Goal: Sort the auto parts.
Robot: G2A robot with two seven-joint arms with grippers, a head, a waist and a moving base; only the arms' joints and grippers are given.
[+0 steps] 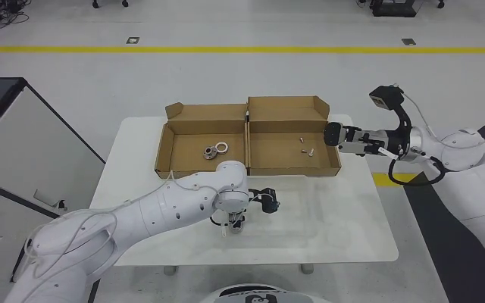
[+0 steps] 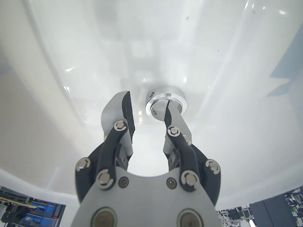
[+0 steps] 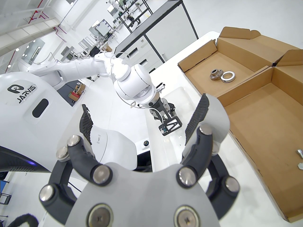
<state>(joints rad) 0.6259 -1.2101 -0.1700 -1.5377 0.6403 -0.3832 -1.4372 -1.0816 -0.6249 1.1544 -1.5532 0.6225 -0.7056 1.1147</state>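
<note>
Precision counts: the left gripper (image 2: 147,98), partly open, straddles the wall of the shiny silver metal ring (image 2: 163,95) at centre frame on the white table (image 2: 71,48). Best to close gently and squarely so it cannot skate. The right gripper (image 3: 144,100) hovers released, empty.

The bench (image 1: 341,227) is white with rounded corners and stands on a pale floor. Two open cardboard boxes sit on its far half, side by side and touching: the left box (image 1: 164,148) and the right box (image 1: 288,107), each with its lid flap folded back. Nearer the front, about midway across, a shiny metal ring (image 2: 175,95) lies flat on the glossy white surface.
</note>
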